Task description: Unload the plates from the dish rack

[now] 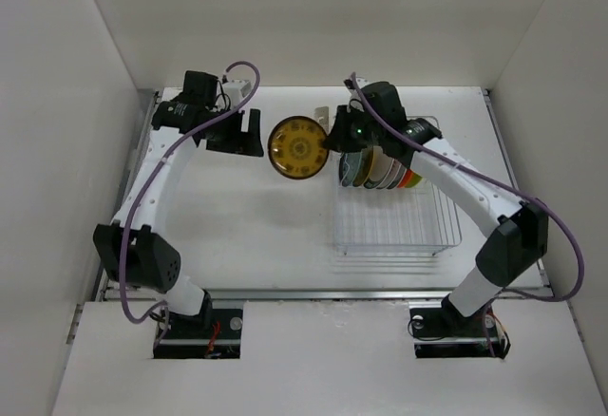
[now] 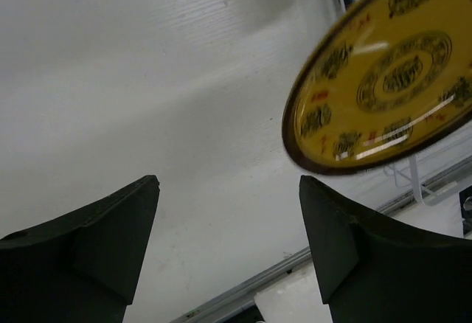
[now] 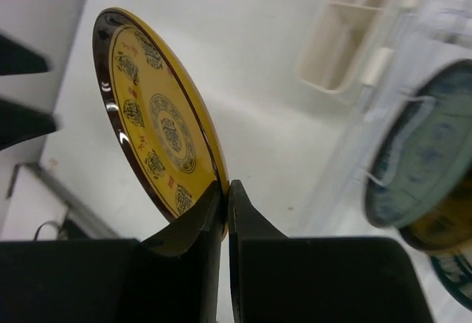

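Both arms (image 1: 152,183) reach over the surface (image 1: 247,236), the dish rack (image 1: 394,231) at centre right holding upright plates (image 1: 380,171), right gripper (image 3: 226,194) fingers pinching the rim of a yellow plate (image 1: 298,148) at upper centre, left gripper (image 2: 228,190) fingers wide apart beside it.

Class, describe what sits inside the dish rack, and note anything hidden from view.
A row of plates stands on edge at the far end of the dish rack; nearer slots show only wire. The right arm covers part of the row, so their count is unclear.
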`<action>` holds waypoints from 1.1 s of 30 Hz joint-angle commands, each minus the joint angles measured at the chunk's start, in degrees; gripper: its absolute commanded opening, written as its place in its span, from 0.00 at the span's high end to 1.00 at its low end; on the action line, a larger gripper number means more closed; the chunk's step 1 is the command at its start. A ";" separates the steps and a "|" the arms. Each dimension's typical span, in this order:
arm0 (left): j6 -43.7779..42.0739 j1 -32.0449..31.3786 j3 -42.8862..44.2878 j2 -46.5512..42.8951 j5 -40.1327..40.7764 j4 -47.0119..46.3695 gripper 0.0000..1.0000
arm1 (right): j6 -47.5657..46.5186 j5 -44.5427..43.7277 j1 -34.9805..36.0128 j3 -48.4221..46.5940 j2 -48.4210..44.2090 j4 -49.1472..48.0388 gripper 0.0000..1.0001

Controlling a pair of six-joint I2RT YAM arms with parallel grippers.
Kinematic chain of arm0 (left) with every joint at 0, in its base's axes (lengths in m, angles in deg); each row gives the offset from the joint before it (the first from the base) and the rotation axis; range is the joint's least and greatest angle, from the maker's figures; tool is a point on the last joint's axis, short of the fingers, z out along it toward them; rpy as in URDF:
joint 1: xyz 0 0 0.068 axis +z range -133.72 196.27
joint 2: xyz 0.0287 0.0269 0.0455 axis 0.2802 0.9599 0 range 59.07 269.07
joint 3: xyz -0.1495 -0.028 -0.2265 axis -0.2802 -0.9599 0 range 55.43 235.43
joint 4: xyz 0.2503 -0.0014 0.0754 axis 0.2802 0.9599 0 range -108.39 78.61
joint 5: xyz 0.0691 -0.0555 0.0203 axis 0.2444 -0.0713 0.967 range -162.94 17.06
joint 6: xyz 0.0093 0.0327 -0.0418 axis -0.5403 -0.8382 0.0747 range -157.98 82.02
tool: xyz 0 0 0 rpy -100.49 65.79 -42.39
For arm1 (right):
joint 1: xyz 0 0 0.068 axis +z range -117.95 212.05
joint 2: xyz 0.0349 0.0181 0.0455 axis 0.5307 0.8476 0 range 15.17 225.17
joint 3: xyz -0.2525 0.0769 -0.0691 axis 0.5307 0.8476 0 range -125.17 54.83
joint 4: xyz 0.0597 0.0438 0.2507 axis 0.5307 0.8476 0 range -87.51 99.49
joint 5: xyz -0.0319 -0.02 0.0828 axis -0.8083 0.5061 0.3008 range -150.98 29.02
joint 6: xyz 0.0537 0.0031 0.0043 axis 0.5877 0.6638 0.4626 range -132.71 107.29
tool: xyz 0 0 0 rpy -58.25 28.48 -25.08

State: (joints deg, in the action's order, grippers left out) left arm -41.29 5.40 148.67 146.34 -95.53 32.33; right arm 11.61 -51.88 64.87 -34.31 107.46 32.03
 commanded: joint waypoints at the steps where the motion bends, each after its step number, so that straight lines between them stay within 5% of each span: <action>1: 0.50 -0.20 -0.95 3.96 -1.58 -0.19 0.27 | 2.48 13.81 1.28 -0.33 1.92 -13.10 1.00; 8: 1.03 0.33 -2.00 7.04 -5.45 -1.41 0.50 | 3.11 17.52 4.18 -1.38 8.61 -14.25 1.00; 13: 1.55 0.85 -2.00 7.56 -5.45 -0.19 1.00 | 3.81 18.23 4.71 -0.86 9.22 -16.09 1.00; 17: 1.55 1.91 -1.47 7.05 -4.92 1.31 1.00 | 4.34 16.91 4.71 -0.86 9.75 -14.96 1.00; 20: 2.17 2.96 -2.17 6.52 -2.29 1.84 1.00 | 2.85 13.93 4.71 -3.84 10.28 -9.62 0.82; 21: 2.17 2.96 -2.18 6.52 -2.28 1.84 1.00 | 2.15 12.62 4.71 -4.45 10.28 -8.02 0.64; 24: 2.17 6.03 -4.10 7.04 -2.28 1.31 1.00 | 2.14 3.23 4.71 -5.69 7.48 -3.01 0.45; 26: 2.17 8.67 -4.81 8.36 -3.68 1.31 1.00 | 2.14 -5.62 4.71 -6.21 4.93 -0.90 0.15; 29: 2.17 11.83 -6.04 11.60 -3.69 0.00 1.00 | 2.93 -13.21 3.31 -6.74 -0.34 2.97 0.00; 33: 1.03 15.00 -6.66 17.84 -3.17 -1.24 1.00 | 6.53 -27.69 -0.37 -8.15 -5.18 10.08 0.00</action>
State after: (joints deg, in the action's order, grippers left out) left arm -39.43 18.89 143.05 160.94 -98.81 32.27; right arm 15.43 -64.51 67.60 -38.62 107.11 36.73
